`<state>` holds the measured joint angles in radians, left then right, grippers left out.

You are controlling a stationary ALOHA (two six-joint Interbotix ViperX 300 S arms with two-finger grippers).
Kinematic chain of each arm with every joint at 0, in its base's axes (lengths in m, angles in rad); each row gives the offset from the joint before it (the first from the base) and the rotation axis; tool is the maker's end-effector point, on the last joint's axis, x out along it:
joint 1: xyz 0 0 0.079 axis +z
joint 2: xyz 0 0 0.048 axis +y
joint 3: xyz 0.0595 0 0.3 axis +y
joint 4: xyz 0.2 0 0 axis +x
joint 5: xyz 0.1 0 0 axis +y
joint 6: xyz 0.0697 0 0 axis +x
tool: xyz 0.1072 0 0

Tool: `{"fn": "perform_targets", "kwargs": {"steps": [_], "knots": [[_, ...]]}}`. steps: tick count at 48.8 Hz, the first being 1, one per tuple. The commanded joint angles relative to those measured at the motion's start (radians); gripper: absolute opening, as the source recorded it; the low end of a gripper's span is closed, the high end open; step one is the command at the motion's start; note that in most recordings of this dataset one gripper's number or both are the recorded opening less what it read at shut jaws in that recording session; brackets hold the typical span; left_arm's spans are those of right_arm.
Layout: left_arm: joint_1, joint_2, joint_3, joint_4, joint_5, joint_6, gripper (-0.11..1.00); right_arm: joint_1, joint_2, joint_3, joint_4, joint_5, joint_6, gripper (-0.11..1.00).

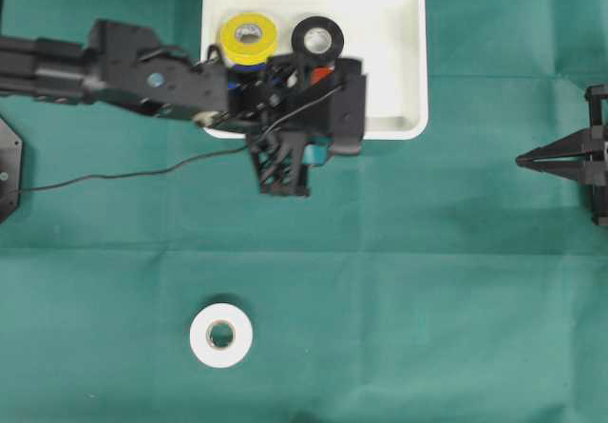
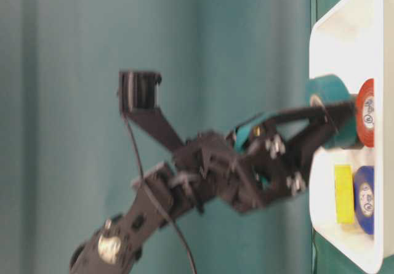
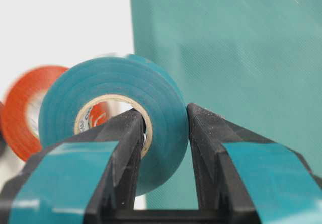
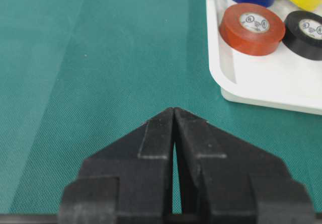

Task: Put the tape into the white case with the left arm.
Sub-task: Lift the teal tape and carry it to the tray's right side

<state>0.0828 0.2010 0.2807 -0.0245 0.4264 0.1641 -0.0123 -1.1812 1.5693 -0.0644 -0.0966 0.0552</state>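
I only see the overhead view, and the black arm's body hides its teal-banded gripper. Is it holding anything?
Observer: Yes. The left gripper is shut on a teal tape roll, one jaw through its core.
Operator: Where is it relative to the white plastic case?
Observer: Table-level view puts the roll at the case's near rim, beside an orange tape roll lying inside.

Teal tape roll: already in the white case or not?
Not yet. The teal tape roll is pinched on its wall in the left gripper, above the white case edge.
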Motion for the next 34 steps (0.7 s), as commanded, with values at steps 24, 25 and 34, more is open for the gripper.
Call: {"fn": "perform_targets", "kwargs": {"steps": [24,25,34], "knots": [[0.092,0.140,-0.247,0.003,-0.003,0.023,0.25,-0.002,0.006,-0.011,-0.002,-0.011,0.002,-0.09],[0.094,0.144,-0.250,0.002,-0.002,0.023,0.25,0.000,0.006,-0.009,-0.002,-0.011,0.002,-0.09],[0.100,0.163,-0.261,0.002,0.000,0.023,0.25,-0.002,0.006,-0.011,-0.002,-0.011,0.002,-0.09]]}}
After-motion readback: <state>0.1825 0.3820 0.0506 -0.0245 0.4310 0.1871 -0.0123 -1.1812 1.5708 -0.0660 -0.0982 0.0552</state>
